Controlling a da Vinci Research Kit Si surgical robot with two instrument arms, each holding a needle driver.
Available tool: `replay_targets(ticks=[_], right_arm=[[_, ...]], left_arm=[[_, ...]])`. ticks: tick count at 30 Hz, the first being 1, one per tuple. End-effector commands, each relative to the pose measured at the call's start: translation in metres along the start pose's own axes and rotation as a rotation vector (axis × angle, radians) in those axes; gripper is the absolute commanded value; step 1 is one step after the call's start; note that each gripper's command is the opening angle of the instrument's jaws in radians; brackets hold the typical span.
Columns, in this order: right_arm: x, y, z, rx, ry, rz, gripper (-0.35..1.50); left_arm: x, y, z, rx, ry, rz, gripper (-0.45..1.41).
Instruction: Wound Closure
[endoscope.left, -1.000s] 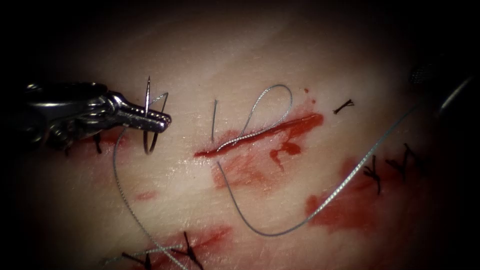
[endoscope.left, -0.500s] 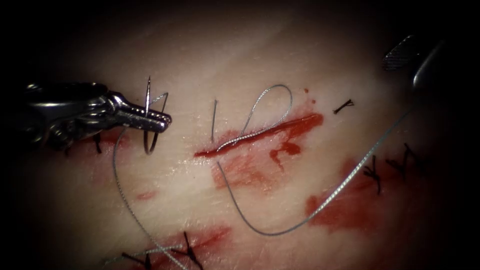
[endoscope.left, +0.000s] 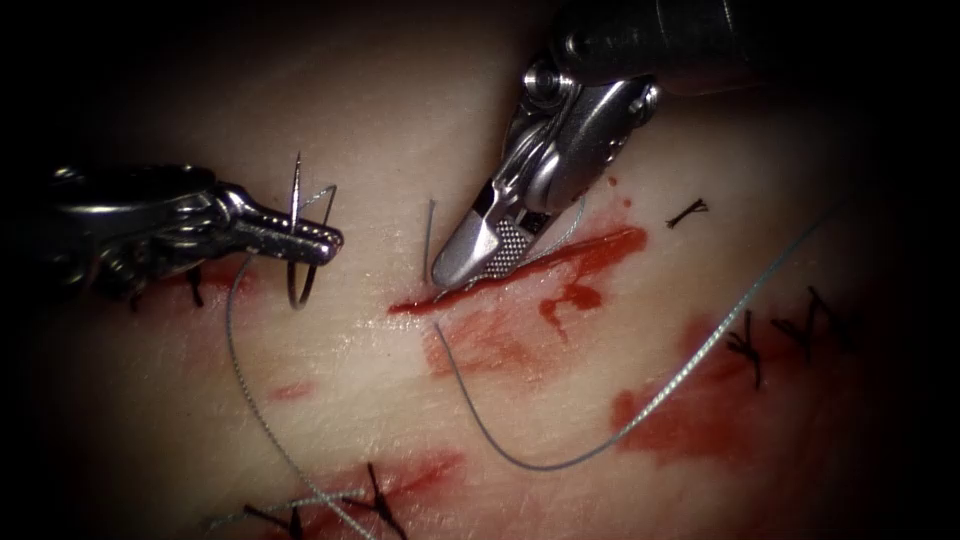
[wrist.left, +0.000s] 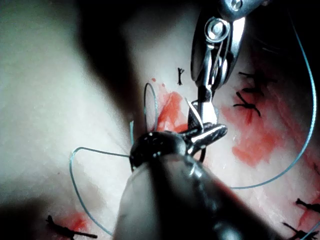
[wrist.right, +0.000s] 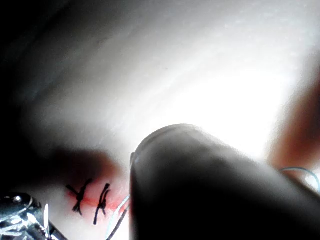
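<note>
My left tool (endoscope.left: 325, 240) is left of the cut (endoscope.left: 600, 245), jaws shut on the curved needle (endoscope.left: 296, 200) near mid-curve. The needle is clear of the tissue (endoscope.left: 380, 120), its point up. Thread (endoscope.left: 680, 375) runs from the needle down the left side, and another strand sweeps from the cut out to the right. My right tool (endoscope.left: 450, 265) reaches in from above, jaws open, over the thread loop at the cut's left end, with one toothed pad (endoscope.left: 507, 245) showing. In the left wrist view the left tool (wrist.left: 207, 135) grips the needle, with the right tool (wrist.left: 212, 75) just beyond it.
Dark knotted stitches sit on the right (endoscope.left: 745, 345) and along the bottom edge (endoscope.left: 375, 500). A short cut end of thread (endoscope.left: 688, 212) lies right of the cut. Red fluid (endoscope.left: 690, 410) stains the tissue around the cut and at lower right. Two more stitches (wrist.right: 90, 197) appear in the right wrist view.
My right tool has come down and to the left from the upper right edge to the thread loop at the cut. The left tool and needle have stayed still.
</note>
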Motion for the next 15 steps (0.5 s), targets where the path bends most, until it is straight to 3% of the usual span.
replay_targets(ticks=[1,6,8,15], right_arm=[[0.0001,0.0007,0.0019,-0.020,-0.046,-0.025,1.10],[-0.0011,0.0020,0.0039,-0.058,-0.095,-0.072,1.21],[-0.0006,0.0022,0.0049,-0.075,-0.110,-0.093,1.01],[0.0013,0.0023,0.0065,-0.102,-0.100,-0.089,1.03]], left_arm=[[-0.0003,-0.0006,0.0004,0.002,-0.003,0.000,-0.45],[-0.0003,-0.0006,0.0004,0.002,-0.002,0.000,-0.45],[-0.0003,-0.0006,0.0005,0.003,-0.002,0.001,-0.45],[-0.0004,-0.0006,0.0006,0.005,-0.004,0.001,-0.45]])
